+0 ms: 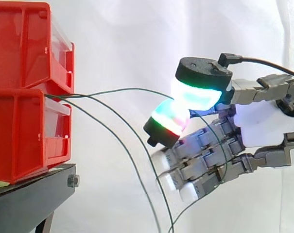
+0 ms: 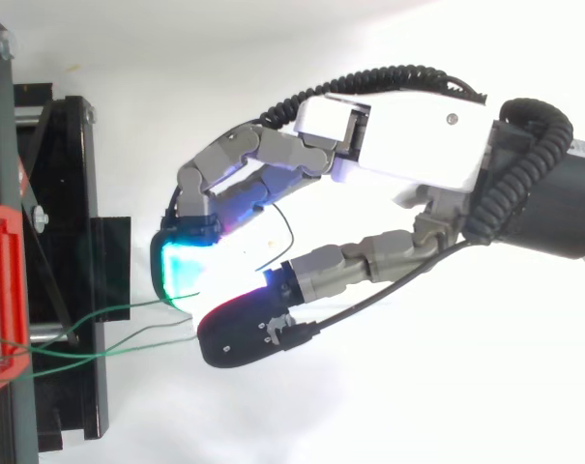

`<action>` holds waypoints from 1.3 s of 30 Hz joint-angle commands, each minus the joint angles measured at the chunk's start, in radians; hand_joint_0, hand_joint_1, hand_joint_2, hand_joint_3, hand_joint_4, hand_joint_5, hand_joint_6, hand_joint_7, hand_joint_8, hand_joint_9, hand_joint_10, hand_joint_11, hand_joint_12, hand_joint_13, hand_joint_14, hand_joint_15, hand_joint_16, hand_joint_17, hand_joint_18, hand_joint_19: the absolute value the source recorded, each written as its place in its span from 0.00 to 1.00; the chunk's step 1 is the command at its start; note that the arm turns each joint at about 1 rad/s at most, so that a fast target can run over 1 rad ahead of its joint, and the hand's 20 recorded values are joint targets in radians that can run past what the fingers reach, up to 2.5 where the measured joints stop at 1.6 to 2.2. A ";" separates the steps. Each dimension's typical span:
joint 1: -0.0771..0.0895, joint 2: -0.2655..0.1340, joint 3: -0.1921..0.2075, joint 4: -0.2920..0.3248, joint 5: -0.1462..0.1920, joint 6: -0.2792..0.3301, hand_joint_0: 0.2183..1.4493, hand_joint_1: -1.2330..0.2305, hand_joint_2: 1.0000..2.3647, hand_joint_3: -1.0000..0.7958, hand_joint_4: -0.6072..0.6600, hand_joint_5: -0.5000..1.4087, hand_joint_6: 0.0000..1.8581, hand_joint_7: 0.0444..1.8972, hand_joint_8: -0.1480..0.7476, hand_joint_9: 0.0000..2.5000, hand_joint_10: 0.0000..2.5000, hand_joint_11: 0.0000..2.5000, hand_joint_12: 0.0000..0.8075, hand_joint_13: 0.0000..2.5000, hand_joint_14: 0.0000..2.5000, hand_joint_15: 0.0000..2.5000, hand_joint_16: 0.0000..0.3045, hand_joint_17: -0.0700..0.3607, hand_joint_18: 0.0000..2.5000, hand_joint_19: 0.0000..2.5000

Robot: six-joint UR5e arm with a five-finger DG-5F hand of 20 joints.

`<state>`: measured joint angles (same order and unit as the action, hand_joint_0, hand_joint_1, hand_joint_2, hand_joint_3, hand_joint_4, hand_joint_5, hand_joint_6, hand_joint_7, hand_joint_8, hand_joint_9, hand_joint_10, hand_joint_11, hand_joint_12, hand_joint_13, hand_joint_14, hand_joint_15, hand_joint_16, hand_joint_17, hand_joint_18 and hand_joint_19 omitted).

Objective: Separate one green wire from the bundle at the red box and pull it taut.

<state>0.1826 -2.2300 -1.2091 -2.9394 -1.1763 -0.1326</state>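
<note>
- Could drag the stacked red bins (image 1: 20,92) along the black stand (image 1: 37,194), or tip the upper one, through a pull carried past taut. All of that force would land at the seam between the two bins, the exit point of the wires.
- Hand (image 1: 266,128) closed in a pinch on one green wire, thumb pad against one finger pad, the other fingers curled underneath and holding nothing. Could snag the loose strand (image 1: 225,162) looping down past those curled fingers, likely the pinched wire's own tail, and so yank a second stretch along on any retreat from the box.
- Could carry off the rest of the bundle (image 1: 131,148) as well, hanging in long slack arcs from the box to the bottom edge of the side view. From above, runs close beside the pinched strand right up to the dark pad. Cannot tell there whether caught in the pinch or merely passing below it. Would spoil the separation if caught.
- Green wire (image 1: 132,89) stretched from the bin seam to the pinch in a shallow bow, near level. Judged not quite taut. Might slide out between the pads under more tension, being so thin. Might kink or snap at the pinch under a jerk.
- Pads (image 1: 195,94) meeting on a small patch, cyan above and green-red below. Little margin against release by a slight roll of either.
</note>
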 commanded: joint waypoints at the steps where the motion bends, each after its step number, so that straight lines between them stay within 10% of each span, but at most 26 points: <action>1: 0.000 0.000 -0.010 0.036 0.001 -0.001 0.33 0.25 0.02 0.50 0.33 0.21 0.48 0.58 0.33 0.25 0.00 0.04 0.36 0.20 0.00 0.10 0.14 0.39 0.16 0.17; 12: -0.002 0.001 -0.059 0.036 -0.003 -0.004 0.33 0.25 0.02 0.50 0.33 0.21 0.47 0.59 0.34 0.25 0.00 0.04 0.37 0.20 0.00 0.11 0.14 0.39 0.15 0.17; 25: 0.005 0.000 -0.244 0.310 0.021 -0.070 0.33 0.26 0.02 0.50 0.35 0.21 0.47 0.60 0.35 0.28 0.00 0.08 0.37 0.21 0.01 0.12 0.14 0.39 0.16 0.18; 39: 0.005 0.000 -0.242 0.312 0.026 -0.145 0.33 0.26 0.02 0.50 0.36 0.21 0.47 0.60 0.36 0.29 0.00 0.10 0.38 0.22 0.01 0.13 0.15 0.40 0.17 0.19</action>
<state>0.1871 -2.2297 -1.4516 -2.6277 -1.1517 -0.2758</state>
